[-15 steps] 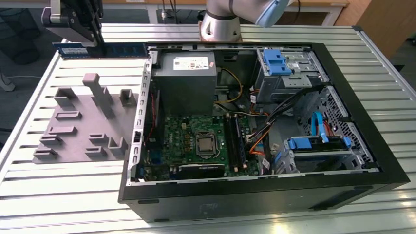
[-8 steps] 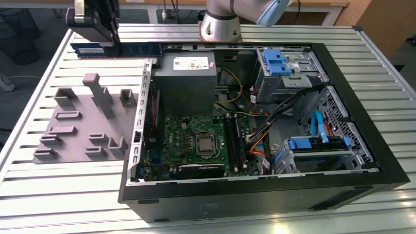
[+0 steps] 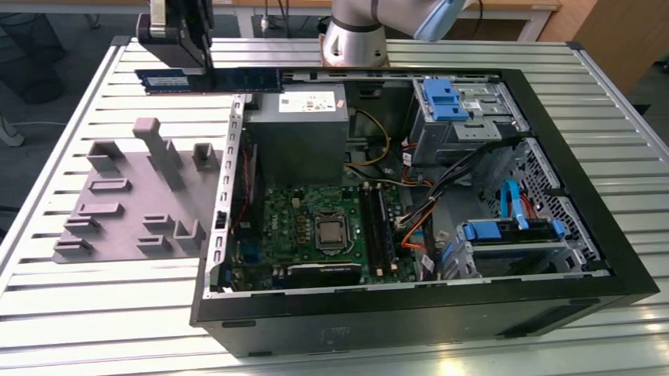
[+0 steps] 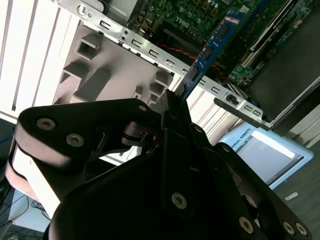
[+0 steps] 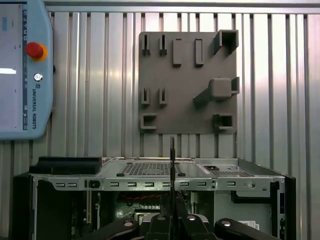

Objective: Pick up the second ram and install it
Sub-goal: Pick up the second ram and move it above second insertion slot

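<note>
The second ram (image 3: 235, 79) is a narrow blue stick with dark chips, held level in the air over the table beyond the far left corner of the open computer case (image 3: 585, 258). My gripper (image 3: 202, 70) is shut on it near its middle. In the second wrist view the ram (image 4: 211, 51) juts out from between the black fingers (image 4: 176, 116) towards the motherboard. In the first wrist view the ram (image 5: 172, 162) is edge-on, a thin dark line above my gripper (image 5: 172, 212). The long black memory slots (image 3: 377, 227) lie on the motherboard right of the processor socket (image 3: 331, 230).
A grey fixture plate (image 3: 125, 207) with raised blocks lies on the slatted table at the case's left. Inside the case are a power supply (image 3: 298, 117), blue drive latches (image 3: 444, 100) and cables. The arm's base (image 3: 353, 43) stands behind the case. A teach pendant (image 5: 22, 70) is held up off the table.
</note>
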{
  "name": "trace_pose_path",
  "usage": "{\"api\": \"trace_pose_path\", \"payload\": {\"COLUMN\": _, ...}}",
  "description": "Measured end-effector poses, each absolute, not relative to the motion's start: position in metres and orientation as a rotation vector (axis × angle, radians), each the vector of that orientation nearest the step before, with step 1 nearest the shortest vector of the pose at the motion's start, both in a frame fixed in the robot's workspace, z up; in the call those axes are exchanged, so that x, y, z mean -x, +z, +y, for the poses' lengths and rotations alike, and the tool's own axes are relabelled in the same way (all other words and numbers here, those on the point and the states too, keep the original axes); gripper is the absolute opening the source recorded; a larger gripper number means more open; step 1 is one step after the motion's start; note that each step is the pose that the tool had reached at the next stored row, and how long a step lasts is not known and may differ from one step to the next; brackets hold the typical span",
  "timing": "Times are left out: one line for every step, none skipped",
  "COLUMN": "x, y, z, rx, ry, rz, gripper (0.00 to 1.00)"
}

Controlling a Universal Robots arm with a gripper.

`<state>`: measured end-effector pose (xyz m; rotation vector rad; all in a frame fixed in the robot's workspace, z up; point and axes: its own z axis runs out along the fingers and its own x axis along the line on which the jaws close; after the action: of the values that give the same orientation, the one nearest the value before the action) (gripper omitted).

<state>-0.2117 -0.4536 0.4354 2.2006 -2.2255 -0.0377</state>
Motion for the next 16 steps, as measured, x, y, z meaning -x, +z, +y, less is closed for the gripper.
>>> {"api": "trace_pose_path", "payload": {"x": 0.210, "y": 0.435, "z": -0.454, "rx": -2.201, "ry": -0.038, "rz": -2.226, "gripper": 0.14}}
{"api": "trace_pose_path", "payload": {"x": 0.208, "y": 0.435, "z": -0.454, "rx": -2.201, "ry": -0.038, "rz": -2.226, "gripper": 0.14}}
{"api": "trace_pose_path", "payload": {"x": 0.206, "y": 0.435, "z": -0.454, "rx": -2.201, "ry": -0.038, "rz": -2.226, "gripper": 0.14}}
{"api": "trace_pose_path", "payload": {"x": 0.204, "y": 0.435, "z": -0.454, "rx": -2.201, "ry": -0.038, "rz": -2.225, "gripper": 0.14}}
{"api": "trace_pose_path", "payload": {"x": 0.202, "y": 0.435, "z": -0.454, "rx": -2.201, "ry": -0.038, "rz": -2.225, "gripper": 0.14}}
{"api": "trace_pose_path", "payload": {"x": 0.200, "y": 0.435, "z": -0.454, "rx": -2.201, "ry": -0.038, "rz": -2.225, "gripper": 0.14}}
{"api": "trace_pose_path", "payload": {"x": 0.198, "y": 0.435, "z": -0.454, "rx": -2.201, "ry": -0.038, "rz": -2.225, "gripper": 0.14}}
{"api": "trace_pose_path", "payload": {"x": 0.197, "y": 0.435, "z": -0.454, "rx": -2.201, "ry": -0.038, "rz": -2.226, "gripper": 0.14}}
{"api": "trace_pose_path", "payload": {"x": 0.195, "y": 0.435, "z": -0.454, "rx": -2.201, "ry": -0.038, "rz": -2.226, "gripper": 0.14}}
{"api": "trace_pose_path", "payload": {"x": 0.194, "y": 0.435, "z": -0.454, "rx": -2.201, "ry": -0.038, "rz": -2.226, "gripper": 0.14}}
{"api": "trace_pose_path", "payload": {"x": 0.192, "y": 0.435, "z": -0.454, "rx": -2.201, "ry": -0.038, "rz": -2.226, "gripper": 0.14}}
{"api": "trace_pose_path", "payload": {"x": 0.191, "y": 0.435, "z": -0.454, "rx": -2.201, "ry": -0.038, "rz": -2.226, "gripper": 0.14}}
{"api": "trace_pose_path", "payload": {"x": 0.189, "y": 0.435, "z": -0.454, "rx": -2.201, "ry": -0.038, "rz": -2.226, "gripper": 0.14}}
{"api": "trace_pose_path", "payload": {"x": 0.188, "y": 0.435, "z": -0.454, "rx": -2.201, "ry": -0.038, "rz": -2.226, "gripper": 0.14}}
{"api": "trace_pose_path", "payload": {"x": 0.186, "y": 0.435, "z": -0.454, "rx": -2.201, "ry": -0.038, "rz": -2.226, "gripper": 0.14}}
{"api": "trace_pose_path", "payload": {"x": 0.185, "y": 0.435, "z": -0.454, "rx": -2.201, "ry": -0.038, "rz": -2.226, "gripper": 0.14}}
